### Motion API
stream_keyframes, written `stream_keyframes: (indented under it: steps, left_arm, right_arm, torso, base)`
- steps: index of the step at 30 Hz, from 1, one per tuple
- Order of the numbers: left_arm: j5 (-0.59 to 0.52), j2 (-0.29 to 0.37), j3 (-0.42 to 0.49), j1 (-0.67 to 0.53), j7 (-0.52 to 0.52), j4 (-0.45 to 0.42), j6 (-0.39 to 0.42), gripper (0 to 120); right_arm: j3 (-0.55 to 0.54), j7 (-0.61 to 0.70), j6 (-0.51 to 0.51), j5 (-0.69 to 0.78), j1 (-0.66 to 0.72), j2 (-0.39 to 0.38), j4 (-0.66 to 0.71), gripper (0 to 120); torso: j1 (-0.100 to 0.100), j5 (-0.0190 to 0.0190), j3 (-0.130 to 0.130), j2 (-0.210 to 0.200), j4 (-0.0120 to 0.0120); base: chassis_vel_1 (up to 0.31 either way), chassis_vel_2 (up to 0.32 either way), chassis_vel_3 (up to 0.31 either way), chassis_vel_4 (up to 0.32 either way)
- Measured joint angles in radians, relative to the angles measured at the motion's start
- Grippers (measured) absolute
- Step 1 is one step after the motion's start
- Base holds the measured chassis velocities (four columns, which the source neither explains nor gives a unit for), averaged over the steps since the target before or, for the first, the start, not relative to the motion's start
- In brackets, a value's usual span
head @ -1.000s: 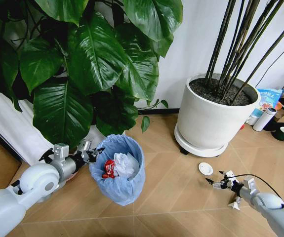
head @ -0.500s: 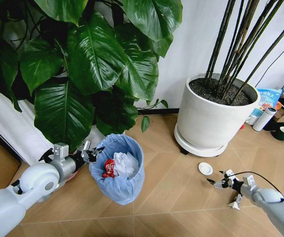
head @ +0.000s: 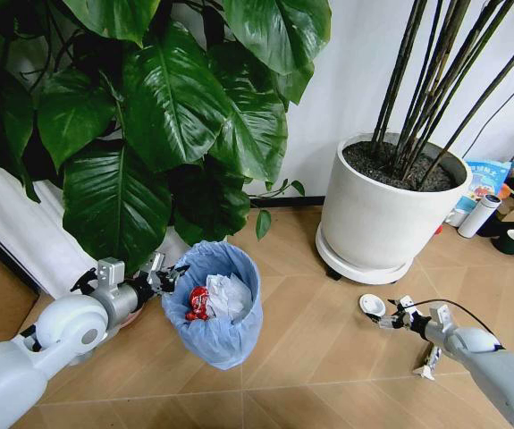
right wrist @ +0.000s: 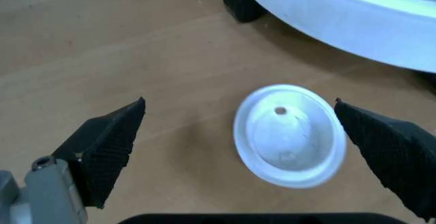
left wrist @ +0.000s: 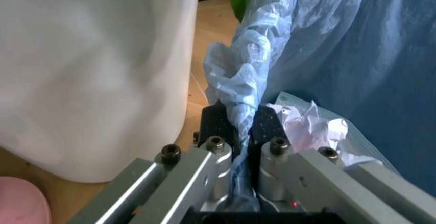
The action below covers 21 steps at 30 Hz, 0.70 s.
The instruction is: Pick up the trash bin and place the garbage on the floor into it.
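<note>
Since a second ago the right gripper [head: 387, 318] has slid forward across the floor [head: 301, 340] toward the small white disc [head: 372, 305], and its tips now sit just short of that disc; the bin and the left arm have kept their places.

Seen from the right wrist, the two black ribbed fingers [right wrist: 109, 145] are spread wide, one on each side of the disc [right wrist: 289, 134], with bare wood planks [right wrist: 136, 55] between the left pad and the disc's rim, and the right pad just at that rim. Neither pad touches it. The disc lies flat, a tiny hole near its middle. Beyond the fingertips stands the curved white base of the big plant pot [right wrist: 354, 20], with a dark caster under its edge.

The left gripper [head: 169, 274] is at the rim of the trash bin [head: 216, 304], on the side toward the leafy plant [head: 158, 116]. From the left wrist, its fingers [left wrist: 218, 127] are pressed together on a bunched fold of the light-blue bag [left wrist: 242, 81], which rises crumpled from between the pads. To one side of the fingers is a white pot wall [left wrist: 89, 66]; to the other, crumpled white paper [left wrist: 307, 124] lies inside the bag.

In the head view the bin holds white paper wads [head: 230, 295] and a red wrapper [head: 198, 304].
</note>
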Motion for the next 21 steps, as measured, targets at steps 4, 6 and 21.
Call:
stream_keyframes:
  steps: [4,6,21]
  left_arm:
    - [0.004,0.004,-0.003,0.005,0.000,-0.002,-0.001,0]
    - [0.009,0.001,-0.006,0.008,0.001,-0.002,-0.002,0]
    - [0.024,-0.016,-0.004,0.012,0.003,-0.008,-0.005,0]
  right_arm:
    - [-0.023,-0.023,-0.023,0.027,0.012,-0.008,0.000,100]
    - [-0.030,-0.033,-0.042,0.035,0.017,-0.012,-0.001,100]
    - [-0.046,-0.098,-0.099,0.023,0.029,-0.012,-0.036,100]
  torso:
    - [0.000,0.0002,0.000,0.000,0.0000]
    - [0.000,0.0000,0.000,0.000,0.0000]
    - [0.000,0.0003,0.000,0.000,-0.0001]
  base:
    - [0.000,0.000,0.000,0.000]
    - [0.000,0.000,0.000,0.000]
    - [0.000,0.000,0.000,0.000]
